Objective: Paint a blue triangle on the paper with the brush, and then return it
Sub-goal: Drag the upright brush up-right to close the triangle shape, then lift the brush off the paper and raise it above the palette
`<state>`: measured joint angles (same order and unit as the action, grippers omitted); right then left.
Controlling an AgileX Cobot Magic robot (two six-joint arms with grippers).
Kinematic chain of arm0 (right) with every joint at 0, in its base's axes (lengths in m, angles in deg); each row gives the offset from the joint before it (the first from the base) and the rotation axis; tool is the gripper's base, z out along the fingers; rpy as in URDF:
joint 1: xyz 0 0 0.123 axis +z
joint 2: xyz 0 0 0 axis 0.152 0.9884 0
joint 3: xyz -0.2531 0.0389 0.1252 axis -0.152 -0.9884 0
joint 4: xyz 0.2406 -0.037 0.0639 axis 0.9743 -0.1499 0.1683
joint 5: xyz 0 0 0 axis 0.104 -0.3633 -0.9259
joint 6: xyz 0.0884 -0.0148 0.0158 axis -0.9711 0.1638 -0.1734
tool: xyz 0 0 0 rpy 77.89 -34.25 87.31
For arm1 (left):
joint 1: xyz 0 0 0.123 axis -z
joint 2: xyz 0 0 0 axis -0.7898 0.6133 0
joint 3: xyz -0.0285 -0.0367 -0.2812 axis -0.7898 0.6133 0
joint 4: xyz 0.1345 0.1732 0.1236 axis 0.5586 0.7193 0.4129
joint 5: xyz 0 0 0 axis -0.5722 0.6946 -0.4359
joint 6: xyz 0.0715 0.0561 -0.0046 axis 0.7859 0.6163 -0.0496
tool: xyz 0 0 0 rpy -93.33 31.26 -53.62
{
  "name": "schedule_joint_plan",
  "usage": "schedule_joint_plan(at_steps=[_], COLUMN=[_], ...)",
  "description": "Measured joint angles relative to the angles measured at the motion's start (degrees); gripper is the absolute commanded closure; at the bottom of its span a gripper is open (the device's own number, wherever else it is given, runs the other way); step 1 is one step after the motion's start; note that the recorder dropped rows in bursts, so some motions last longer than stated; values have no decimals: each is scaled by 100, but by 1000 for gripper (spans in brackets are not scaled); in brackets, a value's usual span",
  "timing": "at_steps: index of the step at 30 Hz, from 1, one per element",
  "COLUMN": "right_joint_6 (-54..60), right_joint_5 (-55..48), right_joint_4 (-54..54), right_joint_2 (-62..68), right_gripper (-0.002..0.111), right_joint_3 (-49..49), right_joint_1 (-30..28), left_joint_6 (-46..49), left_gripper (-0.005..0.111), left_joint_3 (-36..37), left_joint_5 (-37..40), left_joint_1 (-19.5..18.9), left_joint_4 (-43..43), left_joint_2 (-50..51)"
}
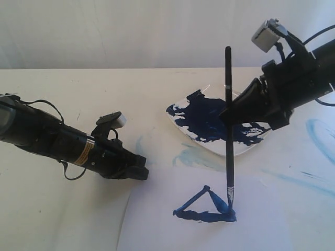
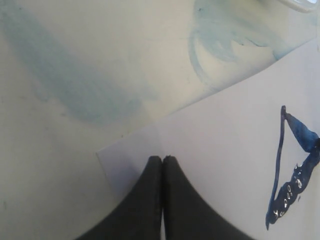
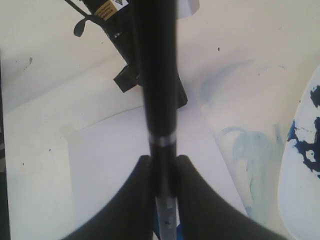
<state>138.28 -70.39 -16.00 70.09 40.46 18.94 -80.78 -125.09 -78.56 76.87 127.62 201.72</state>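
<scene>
The right gripper [image 1: 228,116] has its jaws clamped on the brush [image 1: 228,78], which stands nearly upright with its bristle tip touching the lower right corner of the blue triangle [image 1: 205,207] on the paper [image 1: 167,232]. The left gripper [image 2: 162,159], jaws together, rests at the paper's corner. A paint-smeared plate [image 1: 255,132] sits on the counter [image 1: 52,209] just beyond the paper.

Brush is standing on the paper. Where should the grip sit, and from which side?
Mid-handle on the brush, well above the bristles, where the right gripper clamps it now. Come in sideways from the right of the exterior view: the brush stands near upright with its wet tip on the blue triangle, so the lower end is probably best left alone.
</scene>
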Motion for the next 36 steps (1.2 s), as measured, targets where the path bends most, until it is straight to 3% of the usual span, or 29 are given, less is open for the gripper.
schedule_joint_plan(at_steps=[13,18,28,36], right_joint_6=[280,174,-2476,-5045], right_joint_5=[-11,25,3832,4842], right_joint_4=[383,340,375,385], right_joint_2=[89,-608,-1635,-1158], right_gripper=[108,108,108,108], right_joint_3=[0,232,385,385], right_joint_1=[0,0,-128,-852], left_joint_6=[0,0,0,0], left_gripper=[107,107,107,107], left_joint_3=[0,0,0,0], left_joint_5=[0,0,0,0], left_joint_1=[0,0,0,0], left_joint_4=[0,0,0,0], left_joint_2=[0,0,0,0])
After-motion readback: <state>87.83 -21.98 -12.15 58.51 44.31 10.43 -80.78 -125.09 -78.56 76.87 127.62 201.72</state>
